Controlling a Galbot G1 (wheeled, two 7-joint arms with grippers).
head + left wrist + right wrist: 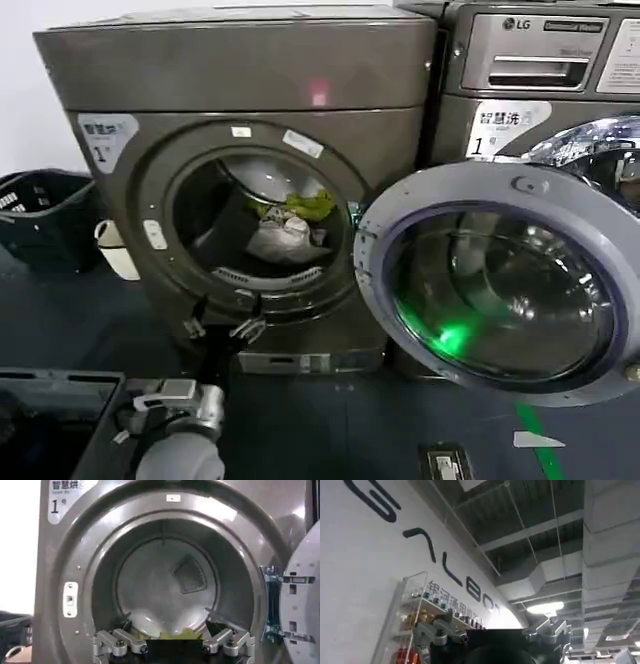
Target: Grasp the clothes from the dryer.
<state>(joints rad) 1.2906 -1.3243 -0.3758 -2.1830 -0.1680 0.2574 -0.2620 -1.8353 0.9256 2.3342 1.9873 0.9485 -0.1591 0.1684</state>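
I am lining the left gripper [222,328] up with the mouth of the dryer [250,80], just below the porthole rim at about six o'clock of the opening in the head view, so that a straight push forward should carry it into the drum; its fingers [112,641] are standing spread apart with nothing between them, which is what I am wanting before it reaches any fabric. The clothes [285,232] are lying inside the drum toward its floor, roughly at four o'clock of the round opening, and I am counting two pieces: one white to light grey piece bunched in front and one yellow-green piece [312,206] sitting just behind and above it, touching it. In the left wrist view a sliver of that yellow-green fabric [175,634] is peeking up between the spread fingers, so the aim is looking about right to me. The dryer door [505,285] is swung wide toward three o'clock, clear of the approach. I am counting two machines: this dryer and the LG machine [545,60] beside it at about one o'clock. One dark basket [45,215] is waiting on the floor at nine o'clock, probably as the drop-off. The right gripper [492,642] is parked pointing up at the ceiling [545,525], fingers spread, holding nothing
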